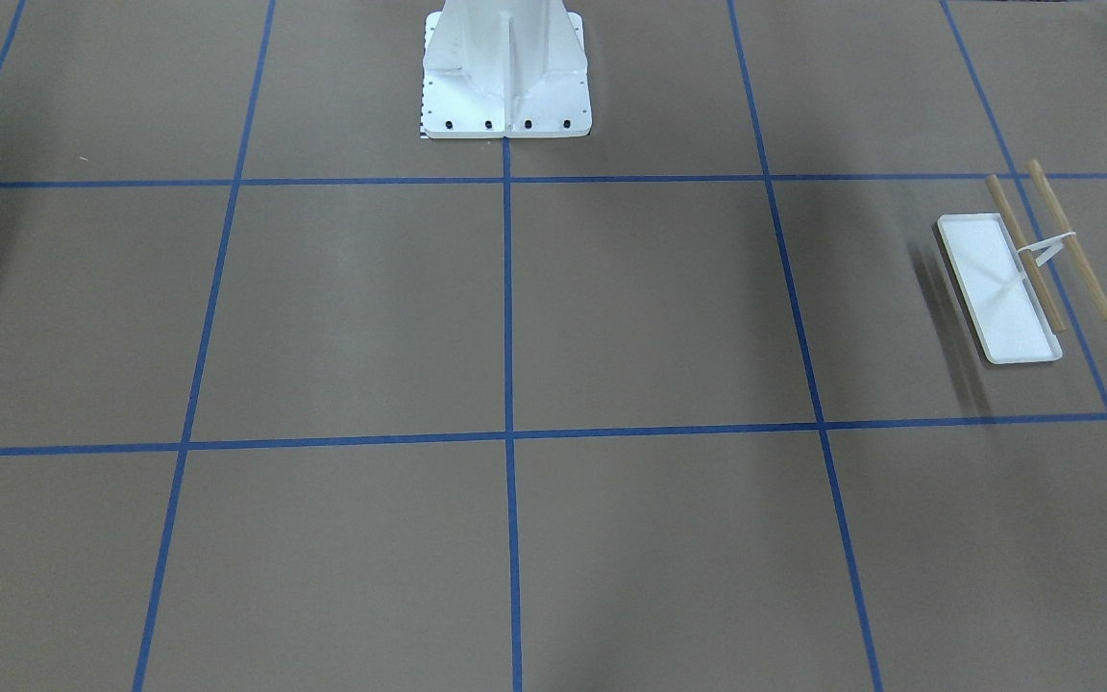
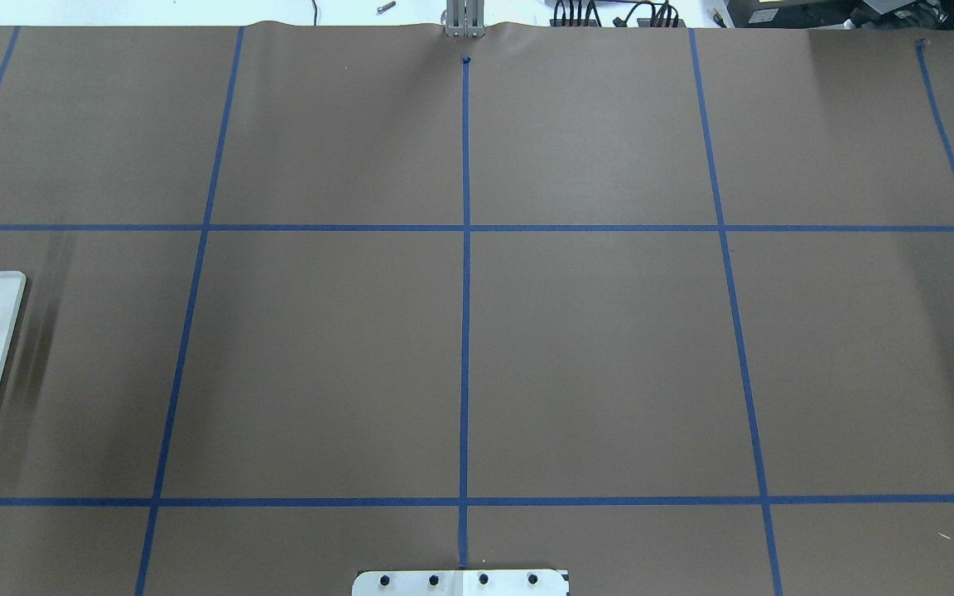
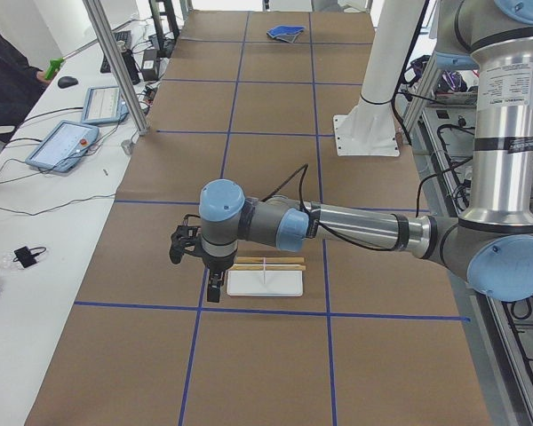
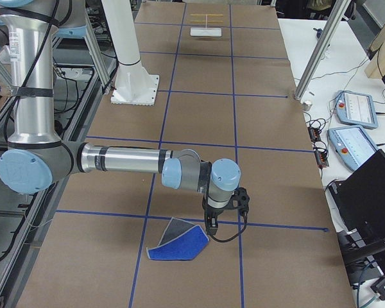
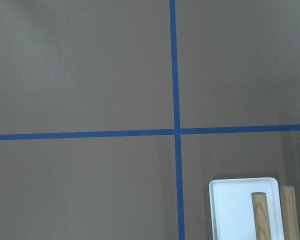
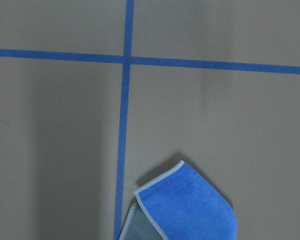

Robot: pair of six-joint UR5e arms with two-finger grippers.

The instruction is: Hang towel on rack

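Brown paper-covered counter [image 1: 371,308] w/ blue tape grid [image 1: 507,288]; white bolted pedestal [image 1: 505,72] at robot side, centre. Rack [image 3: 265,284] stands upright at robot's left end of counter: white tray base [image 1: 998,288] flat on the paper, two tan rods [image 1: 1089,274] parallel above it, nothing draped on them. Towel [image 4: 179,247] lies at the opposite (right) end, well apart from rack, flat on the counter, partly folded over w/ grey underside showing, next to a tape crossing. Left claw [image 3: 214,288] points down just beside the short end of the tray; well above the counter, touching nothing. Right claw [image 4: 212,226] points down near the towel's upper corner; not touching it. Both claws seen only from side cams, fingers too small: how far open, cannot tell for either; nothing gripped in either. Wrist cams show no fingers.
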